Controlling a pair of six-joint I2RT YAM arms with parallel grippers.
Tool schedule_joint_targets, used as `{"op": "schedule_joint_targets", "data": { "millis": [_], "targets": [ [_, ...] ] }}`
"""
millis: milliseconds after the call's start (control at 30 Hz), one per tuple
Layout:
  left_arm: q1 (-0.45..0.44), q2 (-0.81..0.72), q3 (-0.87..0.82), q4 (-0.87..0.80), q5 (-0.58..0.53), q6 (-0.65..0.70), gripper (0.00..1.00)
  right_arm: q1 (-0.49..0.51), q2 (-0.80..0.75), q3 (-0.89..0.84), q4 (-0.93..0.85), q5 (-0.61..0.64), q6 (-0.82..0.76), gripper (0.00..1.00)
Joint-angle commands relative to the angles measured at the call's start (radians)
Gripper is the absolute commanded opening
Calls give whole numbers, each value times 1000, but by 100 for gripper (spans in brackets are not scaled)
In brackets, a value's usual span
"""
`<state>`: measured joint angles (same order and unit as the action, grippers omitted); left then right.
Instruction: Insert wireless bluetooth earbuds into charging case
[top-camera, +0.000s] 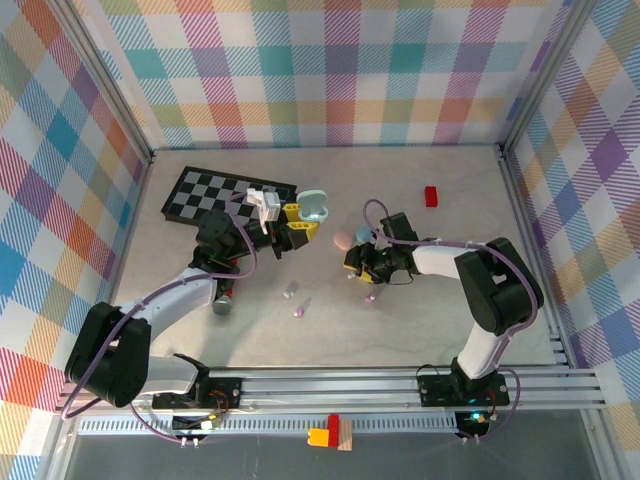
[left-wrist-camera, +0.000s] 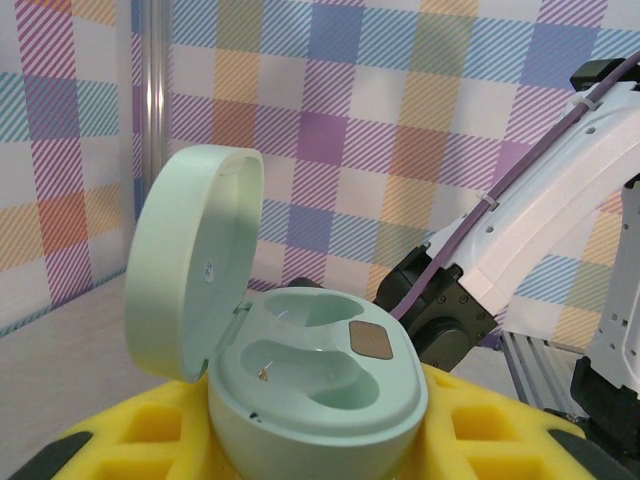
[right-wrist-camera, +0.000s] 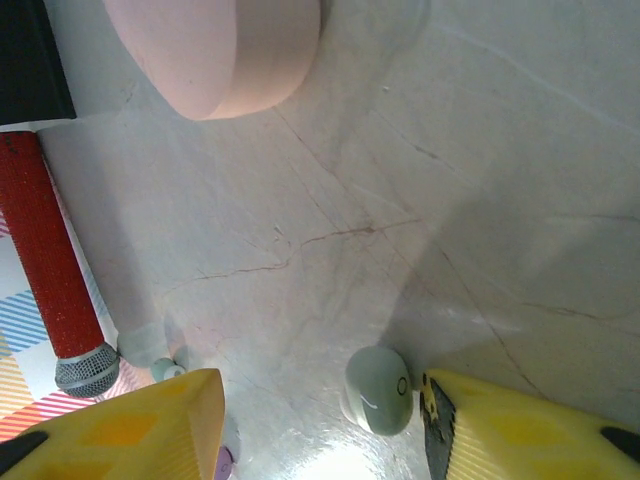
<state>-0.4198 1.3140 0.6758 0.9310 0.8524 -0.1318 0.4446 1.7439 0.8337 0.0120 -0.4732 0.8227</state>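
- Yellow-padded left end effector pinches a mint-green plastic charging case from both sides, its lid raised.
- Right end effector hangs low over the pale marbled desk, fingers spread.
- One pale green plastic earbud lies on the desk between them, just beside one yellow finger.
- Farther off rests a pink pebble-shaped case.

left arm, right arm: white links, black joints, purple cables looped outside. Yellow fingers with recessed pockets. Green base LEDs at 6 o'clock.
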Motion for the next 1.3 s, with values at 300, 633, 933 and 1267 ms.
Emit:
{"op": "schedule_joint_targets", "data": {
  "millis": [300,633,933,1267],
  "targets": [
    [10,-27,7,0,17,20,35,2,32,24,36,-44,-10,48],
    [10,-25,7,-1,19,23,35,3,60,32,48,-69,-5,47],
    [10,-16,13,-1,23,24,35,3,48,33,49,-75,-5,35],
    [10,-18,8,0,24,24,35,19,78,65,14,-87,-34,33]
  ]
}}
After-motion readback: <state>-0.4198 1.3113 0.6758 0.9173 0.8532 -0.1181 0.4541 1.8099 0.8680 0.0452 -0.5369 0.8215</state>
